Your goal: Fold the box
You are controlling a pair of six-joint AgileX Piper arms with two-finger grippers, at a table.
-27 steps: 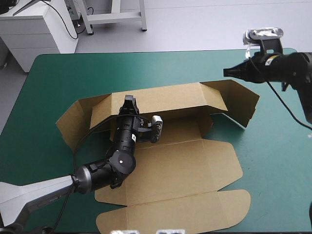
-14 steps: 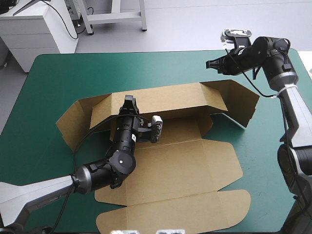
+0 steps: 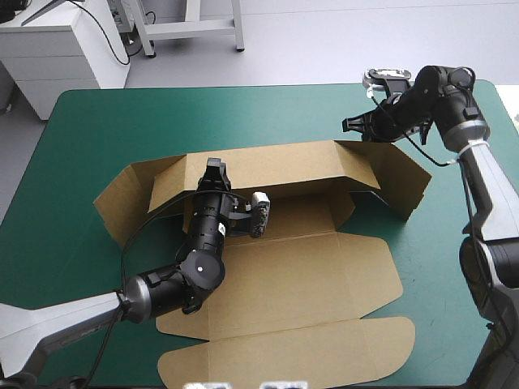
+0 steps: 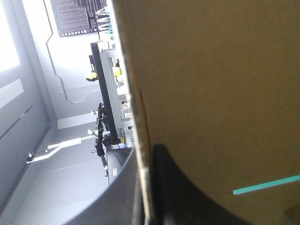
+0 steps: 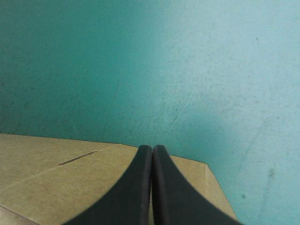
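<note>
Brown cut-board box [image 3: 308,267] mid teal-green worktop [image 3: 97,121]: rear wall raised, lid panels flat. Left black-fingered end effector [image 3: 214,168] clamps that wall's top edge. Right end effector [image 3: 349,125], fingers [image 5: 138,187] pressed together, has swung inward since earlier, now just beyond the right flap; probably tucking comes next. No print legible on board.
</note>
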